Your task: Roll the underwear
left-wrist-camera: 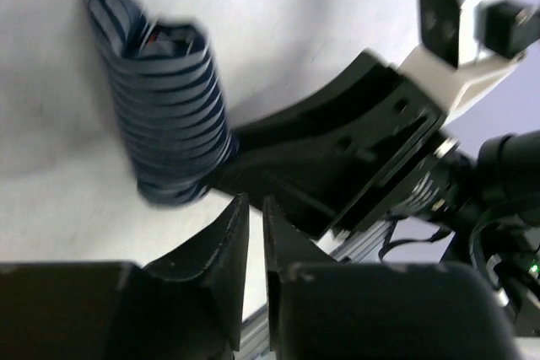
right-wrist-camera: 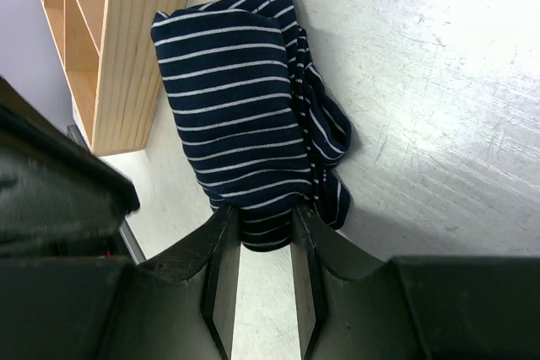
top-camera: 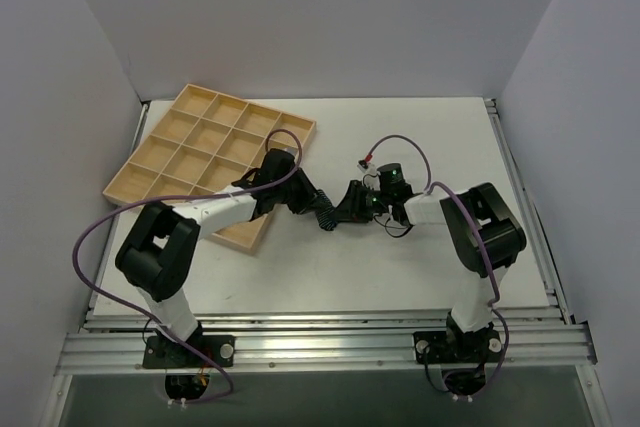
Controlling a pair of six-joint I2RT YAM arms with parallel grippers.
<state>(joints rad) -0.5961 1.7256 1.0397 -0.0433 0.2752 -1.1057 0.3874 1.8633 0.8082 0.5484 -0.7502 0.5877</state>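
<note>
The left arm (top-camera: 215, 209) is stretched low from its base, up and to the right, and its forearm is seen crossing over the near right corner of the wooden tray (top-camera: 250, 105). The left gripper (left-wrist-camera: 255, 201) is held just past that corner, above the table (top-camera: 420, 137). Its fingers are drawn almost together, only a thin slit is left between them, and nothing is gripped. The right arm (top-camera: 440, 207) is bent at the elbow and pointed back toward the tray. The right gripper (right-wrist-camera: 263, 212) is clamped on one end of the underwear (right-wrist-camera: 236, 99). The garment is laid as a loose striped roll on the table, just beside the tray's right edge and between the two grippers. From above, most of the cloth is covered by the grippers, and a short striped piece can be made out between them. The pinched end is hidden between the right fingers. The left wrist view is blurred; a reddish patch at the roll's far end is glimpsed there but cannot be identified.
</note>
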